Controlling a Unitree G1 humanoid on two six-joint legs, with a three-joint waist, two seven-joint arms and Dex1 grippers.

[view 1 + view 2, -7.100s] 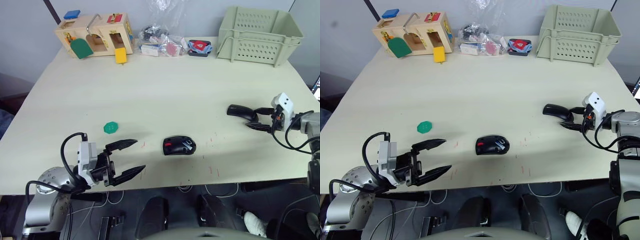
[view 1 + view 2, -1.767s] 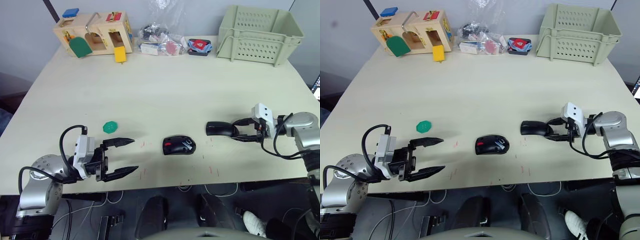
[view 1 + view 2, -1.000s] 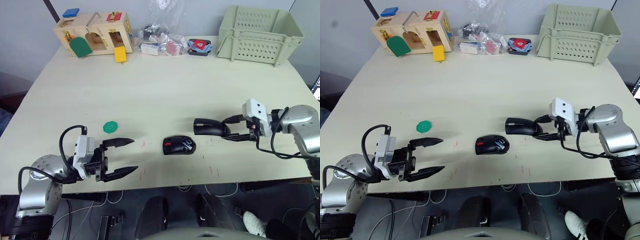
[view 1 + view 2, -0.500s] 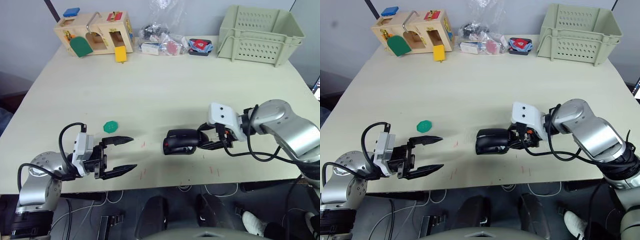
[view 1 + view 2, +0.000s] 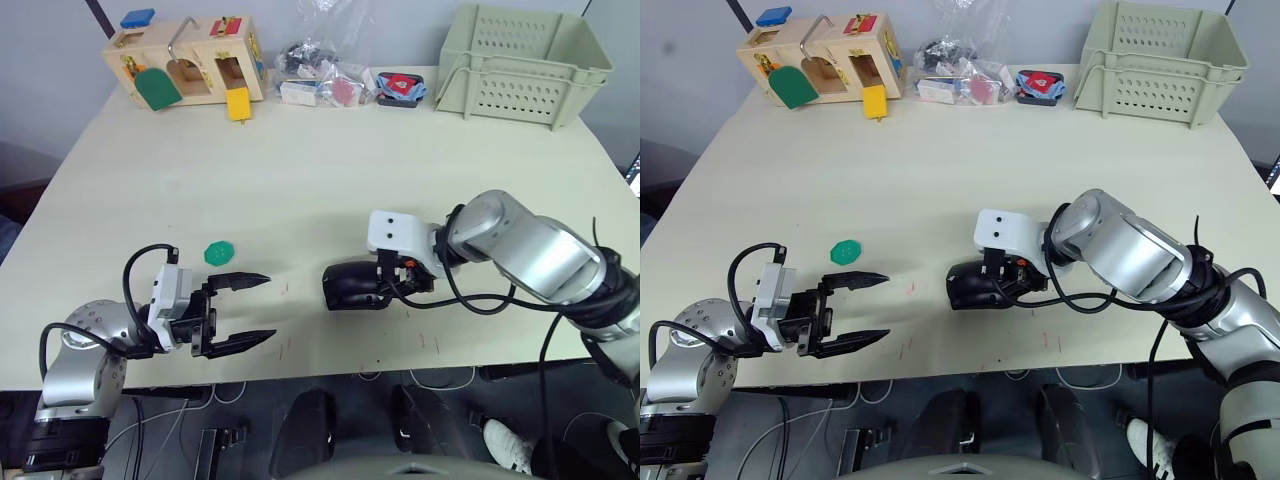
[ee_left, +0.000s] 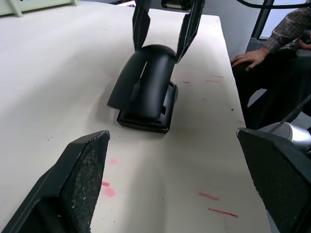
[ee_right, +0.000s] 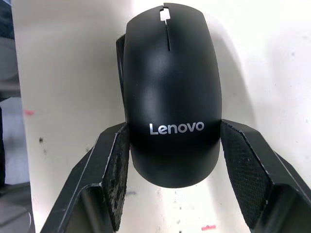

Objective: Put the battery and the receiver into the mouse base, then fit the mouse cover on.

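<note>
Black and glossy, the mouse cover [image 5: 352, 281] sits over the mouse base [image 5: 372, 299] near the table's [image 5: 330, 180] front edge in my head view, my right gripper [image 5: 385, 283] clamped on its sides; my left gripper [image 5: 243, 309] hovers wide open, apart. From my left wrist, the cover tilts, rear edge raised off the base [image 6: 154, 118]. From my right wrist, pads [image 7: 119, 170] press the cover flanks
</note>
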